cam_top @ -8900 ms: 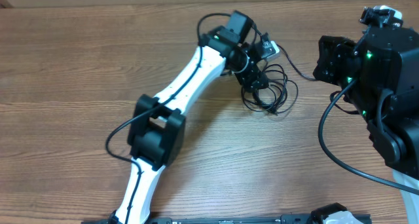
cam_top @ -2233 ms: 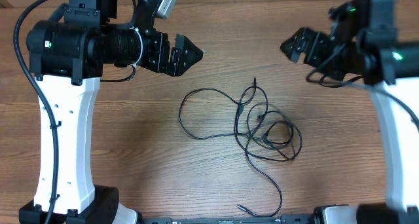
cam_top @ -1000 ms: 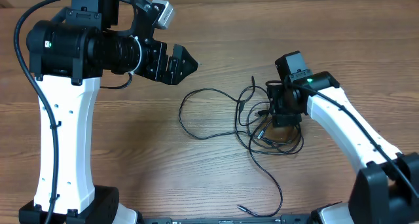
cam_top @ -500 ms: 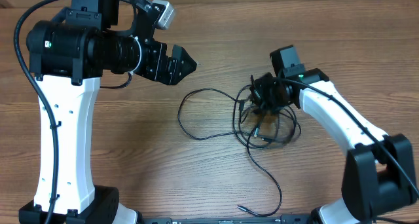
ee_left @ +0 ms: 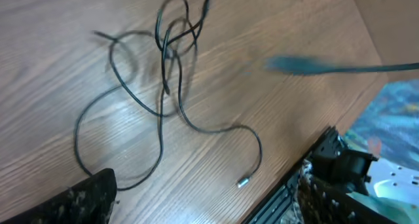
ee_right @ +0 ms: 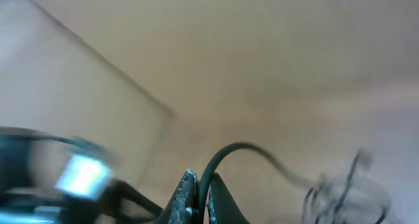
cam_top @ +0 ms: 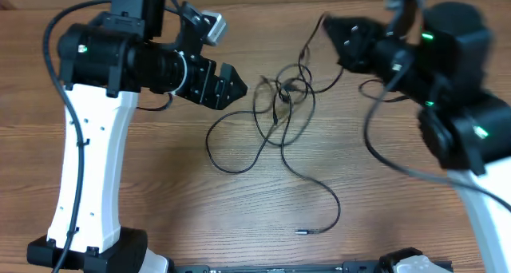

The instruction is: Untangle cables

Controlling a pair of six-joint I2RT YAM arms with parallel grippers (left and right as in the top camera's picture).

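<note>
The thin black cables [cam_top: 279,105] form a loose tangle at mid-table, with one strand trailing to a silver-tipped plug [cam_top: 301,232] near the front edge. My right gripper [cam_top: 334,29] is raised at the far right and shut on a cable strand, which runs from it down to the tangle. In the right wrist view the fingers [ee_right: 199,196] pinch the black cable [ee_right: 236,149], and the tangle hangs blurred at lower right [ee_right: 340,188]. My left gripper [cam_top: 233,83] is open and empty, above and left of the tangle. The left wrist view shows the tangle [ee_left: 167,50] and the plug [ee_left: 243,181] between its spread fingers [ee_left: 209,207].
The wooden table [cam_top: 120,193] carries only the cables. The arm bases stand at the front left [cam_top: 88,249] and front right. A black rail [cam_top: 279,267] runs along the front edge. A blurred blue streak [ee_left: 308,65] crosses the left wrist view.
My right gripper closed on a cable in the tangle and rose up and back, dragging the tangle toward the far side and stretching it. The left arm shifted slightly right.
</note>
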